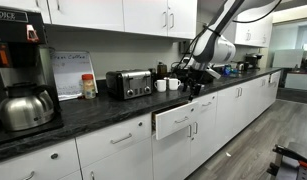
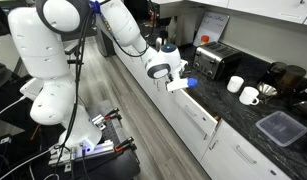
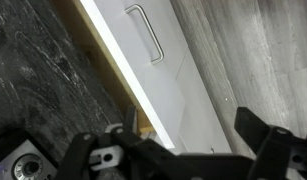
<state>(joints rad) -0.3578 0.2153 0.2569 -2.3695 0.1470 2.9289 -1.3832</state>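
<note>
A white drawer (image 1: 181,119) under the dark stone countertop (image 1: 103,112) stands partly pulled out, seen in both exterior views. My gripper (image 1: 198,86) hovers over the counter edge just above this drawer (image 2: 196,103). In the wrist view the drawer front (image 3: 158,75) with its metal bar handle (image 3: 145,32) lies below me, and a strip of the wooden inside shows beside the countertop (image 3: 38,80). The gripper (image 3: 188,150) is open, its two dark fingers (image 3: 261,135) spread wide with nothing between them. It touches neither the handle nor the front.
On the counter stand a toaster (image 1: 129,83), a coffee maker (image 1: 18,60), a steel kettle (image 1: 25,108), a jar (image 1: 89,86) and white mugs (image 2: 251,95). A clear plastic box (image 2: 281,128) lies farther along. Wood floor runs along the cabinets.
</note>
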